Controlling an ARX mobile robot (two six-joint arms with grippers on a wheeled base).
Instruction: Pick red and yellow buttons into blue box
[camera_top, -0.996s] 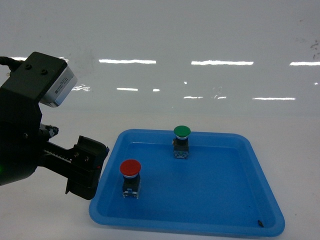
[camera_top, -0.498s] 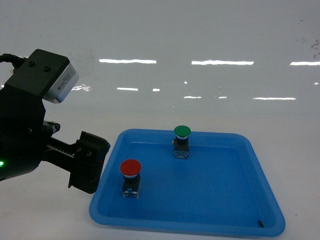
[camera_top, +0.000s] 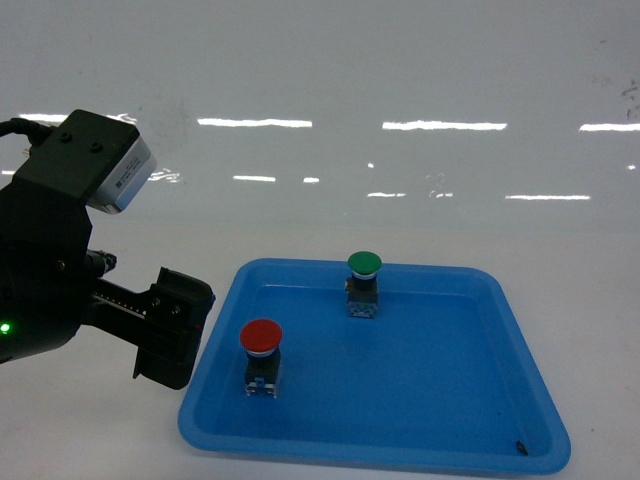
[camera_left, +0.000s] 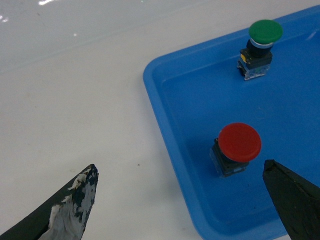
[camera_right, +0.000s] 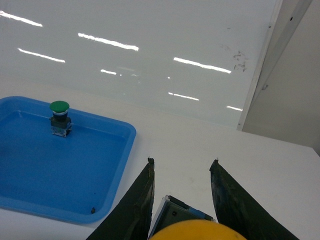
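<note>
Left gripper (camera_left: 182, 202) has its jaws spread wide, nothing between them: in the left wrist view one dark fingertip (camera_left: 70, 207), its inner face scuffed white, sits at lower left over bare white table (camera_left: 75, 115), and the other at lower right over the shallow blue tray (camera_left: 165, 130). The tray's left rim and the red button (camera_left: 239, 142) lie within the gap, below the fingers and not touched. In the head view the left arm (camera_top: 60, 270) enters from the left edge, its wrist camera housing uppermost, the gripper slanting down and toward the tray's left side, stopping just beside the rim. The red button (camera_top: 261, 355) stands upright on its black-and-clear block in the tray's near-left part; the green button (camera_top: 364, 283) stands upright near the far wall, well apart from it. Right gripper (camera_right: 182, 192) is not in the head view; its own wrist view shows two dark fingers pointing away over the table to the right of the tray, closed on the yellow button (camera_right: 192, 231), whose rounded yellow cap fills the bottom edge with the clear switch block showing between the fingers. The blue box is not in any view.
</note>
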